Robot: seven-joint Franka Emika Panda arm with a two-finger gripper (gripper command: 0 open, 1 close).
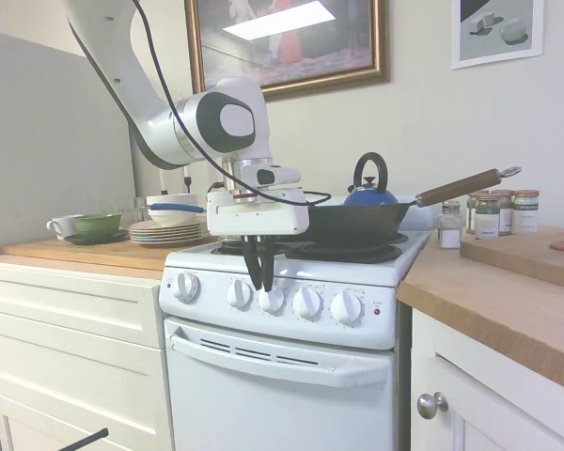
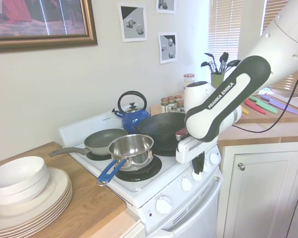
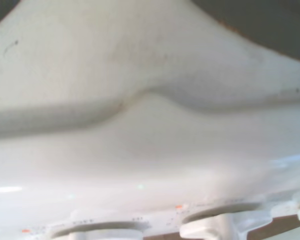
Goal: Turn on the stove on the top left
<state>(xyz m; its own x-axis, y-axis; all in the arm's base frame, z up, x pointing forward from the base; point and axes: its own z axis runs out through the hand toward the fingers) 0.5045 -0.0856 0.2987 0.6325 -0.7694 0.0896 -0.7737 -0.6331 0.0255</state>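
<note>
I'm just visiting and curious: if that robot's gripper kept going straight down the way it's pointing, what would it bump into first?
Most likely the middle knob of the stove; the gripper hangs just above it, though depth is uncertain.

blue kettle (image 1: pixel 370 194), wok (image 1: pixel 357 224), stacked plates (image 2: pixel 37 206)

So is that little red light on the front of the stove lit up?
Cannot tell. The red light is only a small red dot beside the knobs on the stove; no glow shows.

Glossy white enamel stove (image 1: pixel 291 357), wood countertop (image 1: pixel 508 301), shiny steel saucepan (image 2: pixel 131 148), matt blk wok (image 1: pixel 352 225)
</note>
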